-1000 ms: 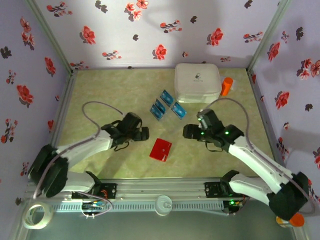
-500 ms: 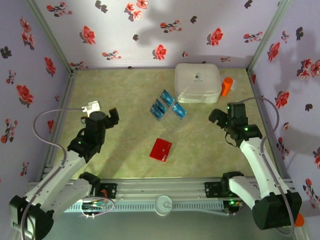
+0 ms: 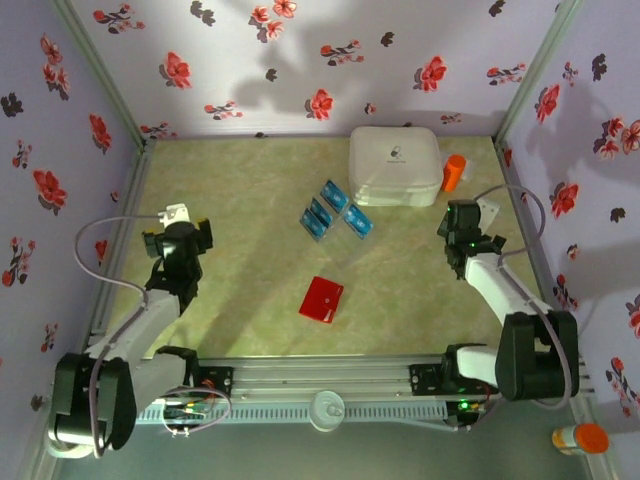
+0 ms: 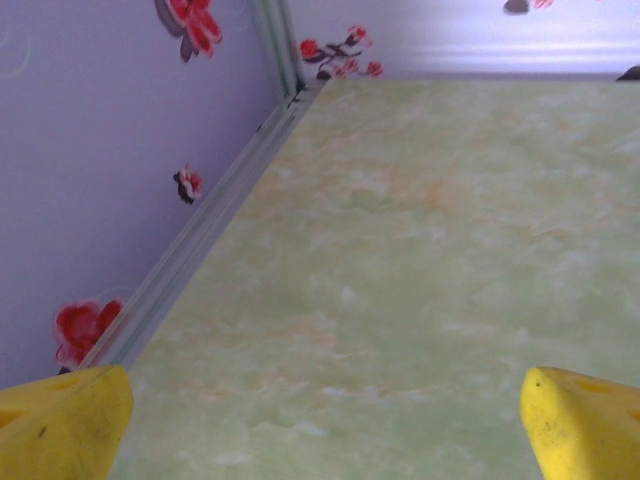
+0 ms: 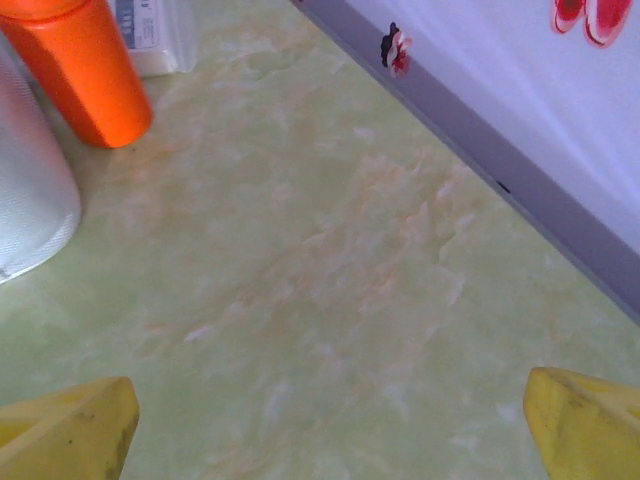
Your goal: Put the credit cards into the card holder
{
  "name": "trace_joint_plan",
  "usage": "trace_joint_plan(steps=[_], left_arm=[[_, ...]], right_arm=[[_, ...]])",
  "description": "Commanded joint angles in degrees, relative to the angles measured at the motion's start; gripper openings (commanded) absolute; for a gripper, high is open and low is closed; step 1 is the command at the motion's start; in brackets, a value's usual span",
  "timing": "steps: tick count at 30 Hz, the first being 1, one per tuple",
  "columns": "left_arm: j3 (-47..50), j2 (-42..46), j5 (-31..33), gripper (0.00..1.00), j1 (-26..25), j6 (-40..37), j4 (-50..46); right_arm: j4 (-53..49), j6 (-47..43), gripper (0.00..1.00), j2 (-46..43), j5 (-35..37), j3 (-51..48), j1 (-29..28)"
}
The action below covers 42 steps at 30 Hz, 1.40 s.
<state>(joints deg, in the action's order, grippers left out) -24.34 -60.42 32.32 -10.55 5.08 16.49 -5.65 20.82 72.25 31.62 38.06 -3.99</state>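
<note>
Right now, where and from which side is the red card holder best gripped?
Come straight down from above and pinch across two opposite edges of the card holder. It lies flat on the table, too thin for a side approach, and sits turned at an angle to the arms, so the wrist probably needs rotating to match.

The surface (image 3: 260,190) is a pale green marbled with cream and faint orange veins, and the walls (image 3: 250,60) round it are lilac, scattered with red and dark flowers. On it the card holder (image 3: 321,299) is bright red, the credit cards (image 3: 335,211) blue and teal, the box (image 3: 394,165) white and the bottle (image 3: 454,172) orange. The left end effector (image 4: 325,425) and right end effector (image 5: 330,425) both have yellow fingers.
</note>
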Motion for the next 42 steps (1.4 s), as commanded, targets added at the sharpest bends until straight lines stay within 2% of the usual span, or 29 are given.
trace_joint_plan(steps=[1, 10, 15, 17, 18, 20, 21, 23, 26, 30, 35, 38, 42], left_arm=[[1.61, -4.39, -1.8, 1.0, 1.64, -2.52, 12.37], [4.21, -18.2, -5.6, 1.0, 2.56, -5.94, 31.02], [5.29, -24.99, -8.59, 1.0, 4.28, -5.67, 40.14], [4.99, -25.36, -9.95, 1.0, 5.18, -4.91, 39.31], [4.83, -25.64, -10.85, 1.0, 5.74, -4.49, 39.09], [5.52, -28.63, -12.56, 1.0, 5.81, -5.33, 43.6], [5.81, -29.19, -12.71, 1.0, 5.72, -5.94, 44.33], [4.62, -28.46, -14.54, 1.0, 5.72, -6.17, 41.01], [3.11, -28.69, -16.91, 1.0, 6.86, -5.65, 38.14], [1.55, -28.18, -22.82, 1.0, 10.25, -3.59, 34.07], [1.74, -28.15, -22.74, 1.0, 10.27, -3.59, 34.4], [2.61, -28.34, -18.12, 1.0, 8.63, -3.92, 36.69], [2.45, -28.26, -18.27, 1.0, 8.62, -3.85, 36.23]], right_arm=[[11.49, -4.06, 0.99, 2.14, 3.25, -2.42, 0.39], [33.04, -6.86, 0.99, 7.94, -2.63, -10.17, 0.39], [37.15, -11.95, 0.99, 10.02, -7.61, -9.61, 0.4], [41.16, -13.94, 0.99, 10.92, -9.46, -10.54, 0.42], [46.72, -14.39, 0.99, 12.51, -9.69, -12.51, 0.47], [55.1, -15.03, 0.99, 15.38, -11.59, -15.5, 0.73], [54.29, -15.25, 0.99, 15.59, -12.13, -15.73, 0.74], [62.77, -15.55, 0.99, 18.15, -12.17, -18.09, 0.74], [57.59, -15.28, 0.99, 16.91, -15.34, -16.72, 1.38], [55.55, -14.67, 0.99, 17.33, -18.74, -15.29, 3.02], [56.71, -15.05, 0.99, 16.96, -18.56, -16.08, 2.93], [56.63, -14.9, 0.99, 16.98, -18.56, -16.01, 2.93], [56.61, -14.93, 0.99, 16.96, -18.7, -16.0, 2.93]])
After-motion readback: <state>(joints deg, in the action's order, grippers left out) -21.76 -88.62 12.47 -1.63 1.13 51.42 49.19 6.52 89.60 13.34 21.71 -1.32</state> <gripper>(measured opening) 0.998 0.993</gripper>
